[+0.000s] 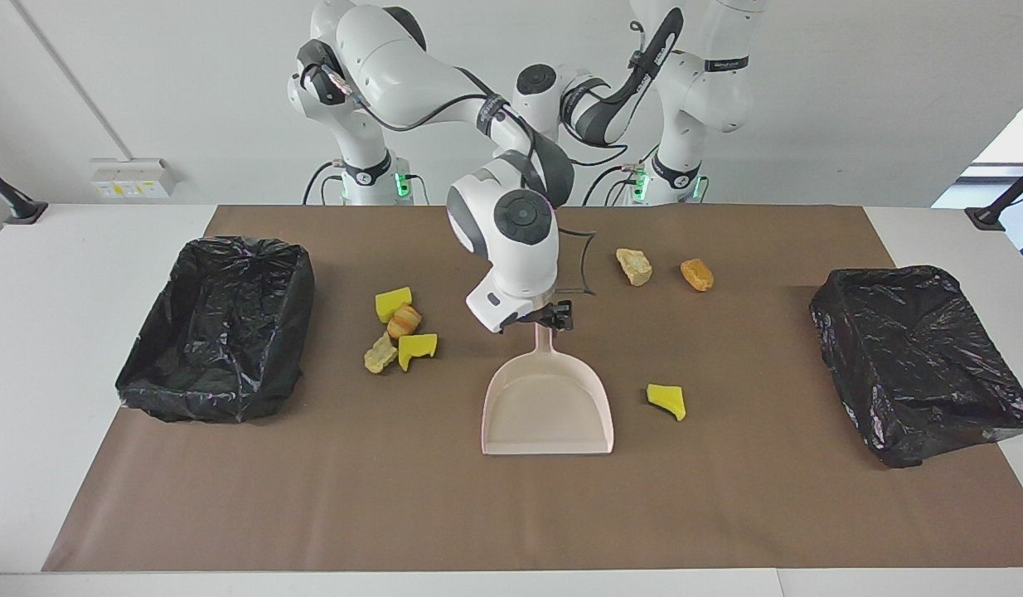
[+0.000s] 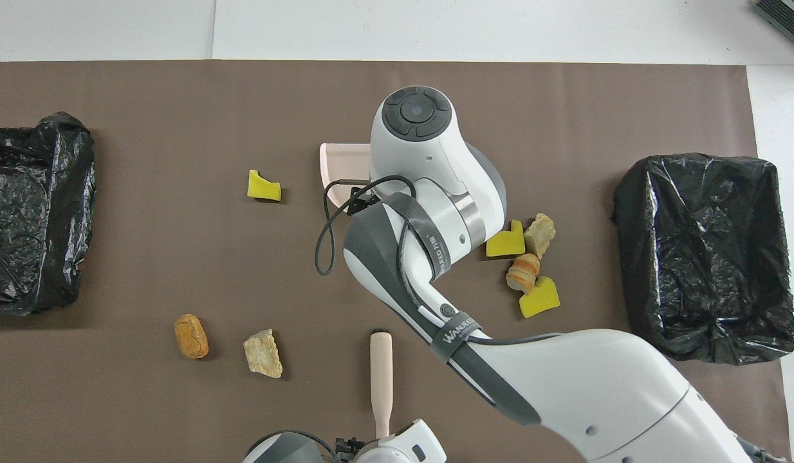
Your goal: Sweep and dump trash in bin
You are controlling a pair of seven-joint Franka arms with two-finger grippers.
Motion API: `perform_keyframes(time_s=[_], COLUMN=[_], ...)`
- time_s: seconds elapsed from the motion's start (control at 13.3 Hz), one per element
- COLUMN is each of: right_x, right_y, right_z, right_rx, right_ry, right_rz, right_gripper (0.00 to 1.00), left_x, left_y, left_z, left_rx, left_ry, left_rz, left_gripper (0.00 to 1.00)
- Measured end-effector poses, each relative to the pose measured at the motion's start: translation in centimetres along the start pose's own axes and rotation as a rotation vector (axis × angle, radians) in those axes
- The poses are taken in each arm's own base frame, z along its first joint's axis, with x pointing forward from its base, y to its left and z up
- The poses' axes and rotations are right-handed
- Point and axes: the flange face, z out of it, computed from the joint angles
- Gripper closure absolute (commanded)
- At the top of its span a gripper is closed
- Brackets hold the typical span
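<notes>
The beige dustpan lies mid-table, handle toward the robots. My right gripper hangs open right over the handle's end; the overhead view shows only a corner of the dustpan past that arm. The beige brush lies nearer the robots, and my left gripper sits at its handle end, hidden in the facing view. Several trash pieces lie scattered: two yellow wedges, a bread chunk and a beige lump cluster toward the right arm's end; a beige lump, an orange chunk and a yellow wedge lie toward the left arm's.
A bin lined with a black bag stands at the right arm's end of the brown mat, and a second bin at the left arm's end. The right arm stretches low across the table's middle.
</notes>
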Motion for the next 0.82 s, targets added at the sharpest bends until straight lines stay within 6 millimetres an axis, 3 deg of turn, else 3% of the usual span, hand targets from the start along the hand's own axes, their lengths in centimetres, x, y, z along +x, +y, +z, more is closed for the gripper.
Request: perform_keyframes(time_s=[0.22,0.37,0.52,0.82], right_x=[-0.5,-0.8,-1.7,-2.1], right_y=[-0.6,-1.2,-2.2,-2.3], right_z=[0.9,1.8,2.7,3.1], right_rx=[-0.006,0.004,0.001,-0.009], right_ry=[-0.008,0.007,0.004,-0.008], right_rz=[-0.102,-0.147,-0.170,-0.176], right_gripper=[0.00,0.00,0.00,0.04], left_x=[0.2,0.4,0.7,1.0], left_y=[0.0,0.1,0.2,-0.2], left_z=[-0.2,-0.5,-1.1,-1.5], left_rx=[-0.008,-0.014,-0.025,-0.021], left_ry=[0.006,0.010,0.018,0.010], left_rz=[-0.008,-0.013,-0.019,-0.032], left_gripper=[0.66,0.76,1.00,1.00])
